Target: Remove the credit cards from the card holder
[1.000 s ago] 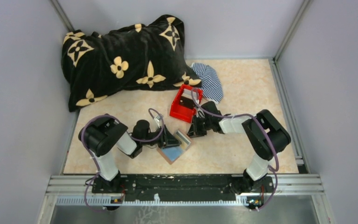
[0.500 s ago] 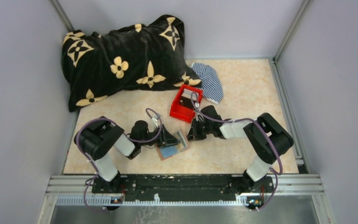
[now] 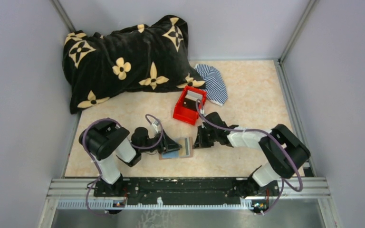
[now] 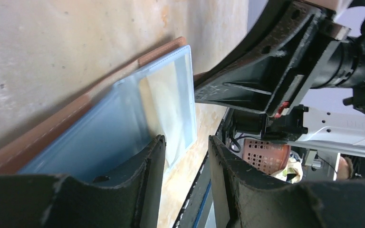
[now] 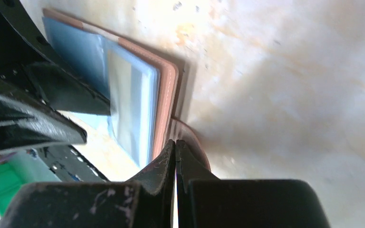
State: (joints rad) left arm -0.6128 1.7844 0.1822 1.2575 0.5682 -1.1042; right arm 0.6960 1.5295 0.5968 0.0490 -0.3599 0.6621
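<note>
Top external view: the card holder lies opened flat on the table, near its front edge, between the two grippers. The left gripper reaches in from the left, low over the holder's left part. The right gripper meets the holder's right edge. A light blue card shows on the holder's left half and has not been drawn out.

In the left wrist view, the left gripper has its jaws apart with a clear gap between them. One of its fingers lies over the light blue card, which sits under a clear window pocket on the reddish-brown leather of the holder. A corner of that pocket reaches into the gap, and nothing is clamped. Whether the finger presses down cannot be told.

In the right wrist view, the right gripper has its fingers drawn together, and their tips sit at a rounded brown snap tab on the holder's edge. Whether any leather is pinched between them cannot be made out.

Farther back on the table stands a red box, apart from the holder. A striped cloth lies just behind it, and a black blanket with cream flowers is heaped in the far left corner.
</note>
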